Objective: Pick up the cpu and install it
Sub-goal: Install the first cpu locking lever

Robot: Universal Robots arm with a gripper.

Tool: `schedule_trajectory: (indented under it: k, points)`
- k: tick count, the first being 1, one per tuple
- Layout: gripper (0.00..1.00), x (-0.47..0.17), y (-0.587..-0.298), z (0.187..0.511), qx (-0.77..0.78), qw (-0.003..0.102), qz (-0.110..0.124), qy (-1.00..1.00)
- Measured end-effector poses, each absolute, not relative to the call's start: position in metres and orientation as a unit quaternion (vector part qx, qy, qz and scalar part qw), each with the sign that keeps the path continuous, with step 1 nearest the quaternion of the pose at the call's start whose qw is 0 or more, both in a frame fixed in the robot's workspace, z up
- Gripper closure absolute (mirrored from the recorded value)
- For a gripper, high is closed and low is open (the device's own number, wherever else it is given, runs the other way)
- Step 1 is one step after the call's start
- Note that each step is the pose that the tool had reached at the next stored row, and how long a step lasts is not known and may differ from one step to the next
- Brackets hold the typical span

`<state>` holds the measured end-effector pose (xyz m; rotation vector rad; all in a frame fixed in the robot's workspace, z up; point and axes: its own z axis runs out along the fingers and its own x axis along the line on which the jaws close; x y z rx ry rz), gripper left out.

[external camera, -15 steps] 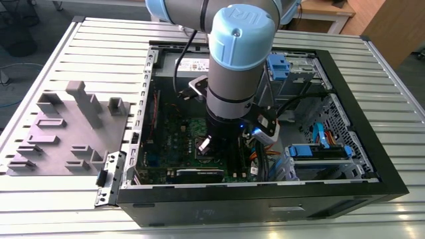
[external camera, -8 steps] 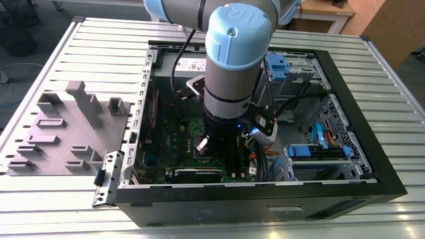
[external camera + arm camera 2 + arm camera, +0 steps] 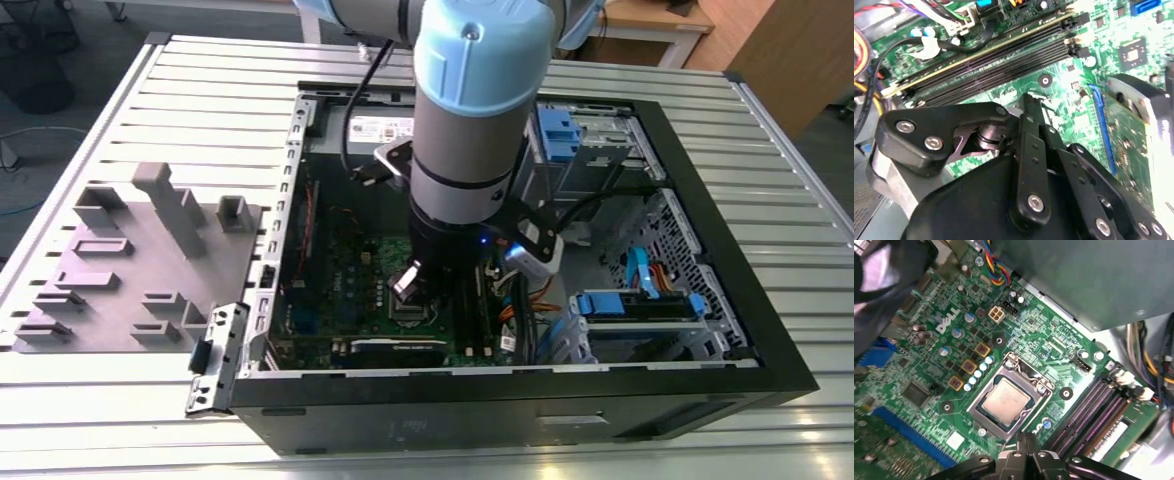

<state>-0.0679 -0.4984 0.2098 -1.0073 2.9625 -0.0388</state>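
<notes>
Black gripper [image 3: 1026, 439] links crowd the lens in both wrist views, and the claw's two fingers look pressed together, pinching nothing. Just beyond their tips, in the first wrist view, the cpu [image 3: 1004, 400] lies silver side up inside the socket's metal frame [image 3: 1026, 371] on the green motherboard [image 3: 1054, 340]. It looks level, with a thin pale rim showing all round.

My read is that the seating stage is under way, and doing it well means no downward force: the chip should sit flat by its own weight, edges square to the frame. The fingers should stay clear of the round capacitors [image 3: 979, 371] on one side and the black memory slots [image 3: 1094, 412] on the other.

From the exterior view, the arm [image 3: 467, 120] plunges straight down into the open computer case [image 3: 534, 425]. That case lies on a ribbed metal table [image 3: 200, 90], with a grey parts fixture [image 3: 134, 260] beside it at the exterior view's left. Wooden furniture [image 3: 787, 50] stands behind.
</notes>
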Motion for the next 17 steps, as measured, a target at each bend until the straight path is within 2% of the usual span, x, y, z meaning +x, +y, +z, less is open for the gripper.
schedule_trajectory:
  k: [6,17]
  points:
    - [0.89,-0.068,-0.498,0.228,-0.322,0.006,-0.012,0.947]
    - [0.89,-0.080,-0.492,0.227,-0.322,0.008,-0.013,0.947]
